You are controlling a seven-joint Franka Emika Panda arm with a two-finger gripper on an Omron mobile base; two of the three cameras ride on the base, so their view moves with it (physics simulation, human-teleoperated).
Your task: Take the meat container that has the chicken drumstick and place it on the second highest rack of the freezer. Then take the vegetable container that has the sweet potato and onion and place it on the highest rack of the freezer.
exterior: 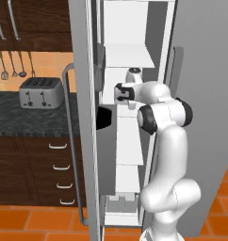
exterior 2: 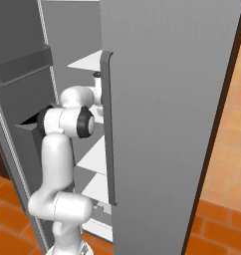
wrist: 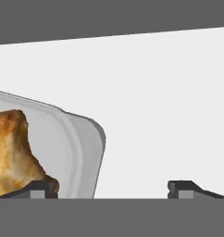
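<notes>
Chicken drumstick point(wrist: 9, 152) in its tray point(wrist: 84, 152), hand view alone.

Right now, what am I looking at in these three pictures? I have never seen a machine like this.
It is a white robot arm on a driving base, reaching into an open freezer in a simulated kitchen. Two pictures come from cameras on the base, behind the arm to its left and right. The third looks along the gripper, whose two dark fingertips stand wide apart, holding nothing. Before it, a grey meat container with a golden-brown chicken drumstick lies on a white rack.
</notes>
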